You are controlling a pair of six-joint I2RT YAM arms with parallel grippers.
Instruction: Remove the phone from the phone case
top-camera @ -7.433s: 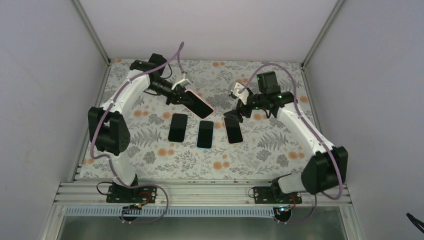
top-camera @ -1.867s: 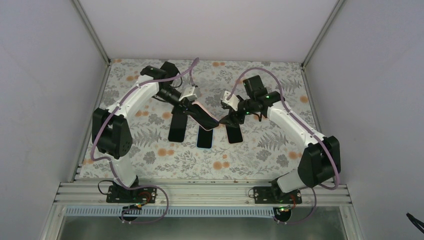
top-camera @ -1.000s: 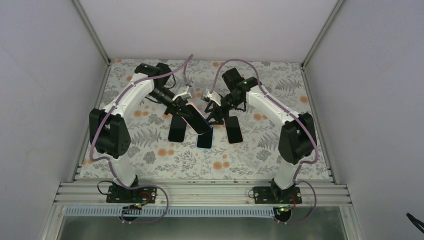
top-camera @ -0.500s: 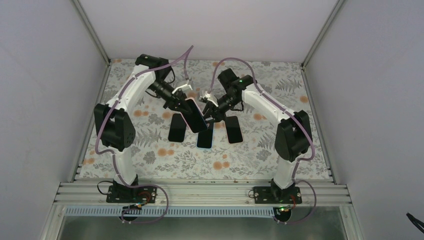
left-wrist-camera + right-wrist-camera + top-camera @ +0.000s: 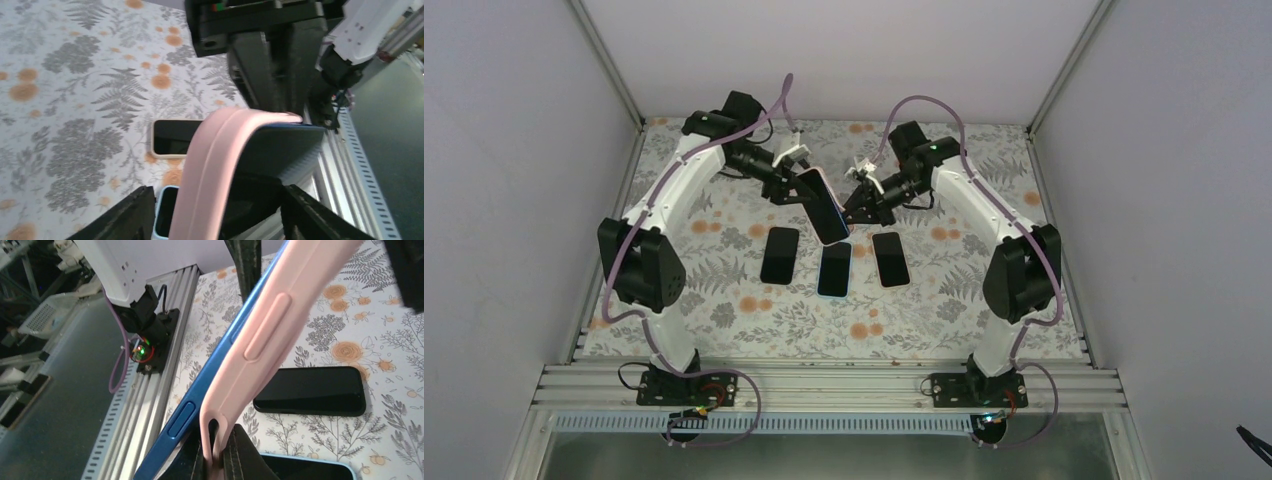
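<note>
In the right wrist view alone, right tool (image 5: 217, 460) pinches the phone case (image 5: 280, 325); left tool (image 5: 217, 210) gapes.

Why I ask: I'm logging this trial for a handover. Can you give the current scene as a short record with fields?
held item: blue phone in pink case, tilted in the air between both arms
case state: pink edge parted from the phone's side near the right tool; phone not yet out
left tool: open, a finger on either side of the cased phone
right tool: shut on the case's lip
on table: three other phones flat in a row
surface: floral cloth
</note>
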